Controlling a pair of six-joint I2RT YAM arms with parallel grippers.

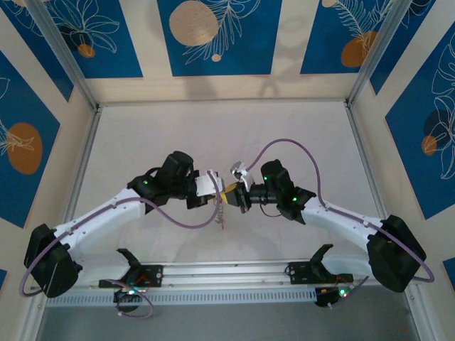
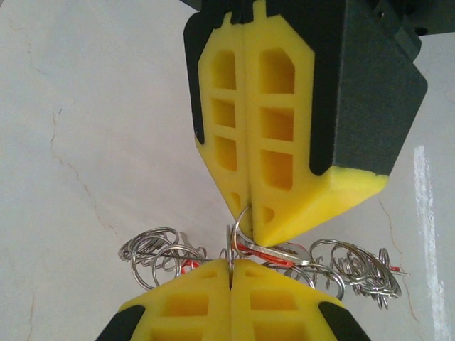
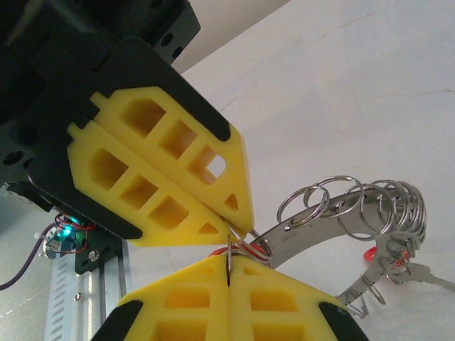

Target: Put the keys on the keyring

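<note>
Silver-grey metal is what both arms meet over: the left gripper (image 1: 219, 193) and the right gripper (image 1: 233, 195) stand nose to nose above the middle of the pale table (image 1: 213, 128), each clenched with no gap between its yellow pads; the keyring (image 1: 222, 214) dangles from that meeting point toward 6 o'clock, seemingly clear of the surface. Holding it in the air between two pinches looks like a way to stop the bunch sliding and to give each arm something to pull against. In the left wrist view the left gripper (image 2: 231, 264) comes up from 6 o'clock and the right gripper (image 2: 245, 217) down from 12 o'clock, with a small wire loop (image 2: 235, 226) caught where they touch and wire coils fanning out to 9 and 3 o'clock. In the right wrist view the keyring's flat band arcs away toward 3 o'clock, strung with round coils; the keys (image 3: 370, 253) show as small red bits among them near 4 o'clock, so some seem threaded on already. I cannot tell exactly which wire each pincer bites, only that both close on the same knot of ring and red-edged metal. The step in hand is probably working a key along a split coil, which wants one arm to anchor and the other to twist; the risk is thin wire slipping from the pads and the bunch dropping.
</note>
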